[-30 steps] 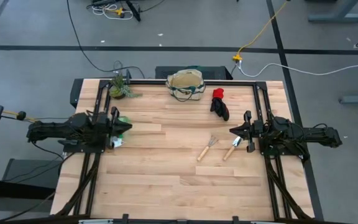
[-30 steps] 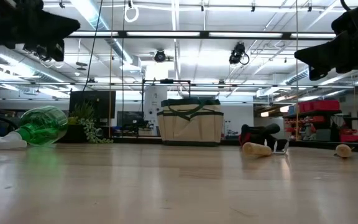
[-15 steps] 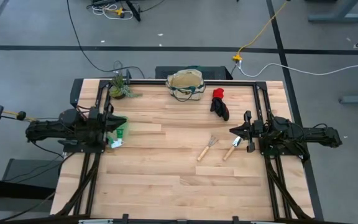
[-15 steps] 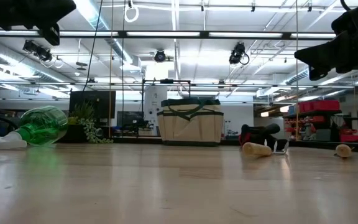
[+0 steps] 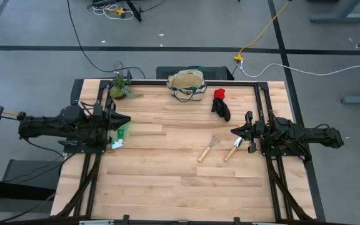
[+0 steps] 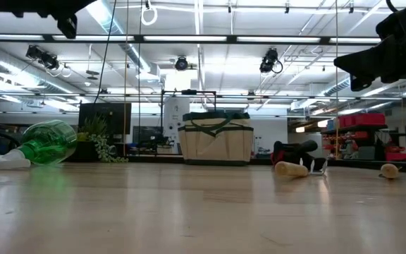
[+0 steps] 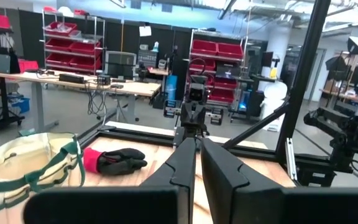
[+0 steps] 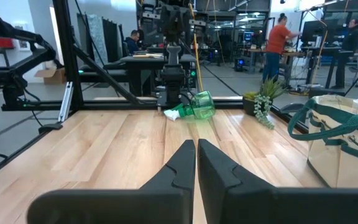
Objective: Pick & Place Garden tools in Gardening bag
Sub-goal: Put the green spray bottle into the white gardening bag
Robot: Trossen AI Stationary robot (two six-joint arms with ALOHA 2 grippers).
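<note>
While nothing is in the gardening bag (image 5: 186, 83) yet as far as the high view shows, the step in hand looks like a first reach, and both arms sit raised at the table's side edges — left gripper (image 5: 126, 120) at centre left of the high view, right gripper (image 5: 235, 132) at centre right, each with fingers pressed together and pinching nothing. To do it well, the right arm should probably spread its fingers before dropping, then come down across a wooden handle rather than the blade, since the trowel (image 5: 234, 149) and hand rake (image 5: 208, 149) lie close together, angled alike, just below and left of that gripper in the frame. The red-and-black glove (image 5: 220, 104) lies above them, just right of the bag at top centre. The green plastic item (image 5: 121, 131) lies flat right under the left gripper tip — easy reach, but rounded, so likely to roll if nudged. The leafy plant (image 5: 120, 88) at upper left stays out of it.
</note>
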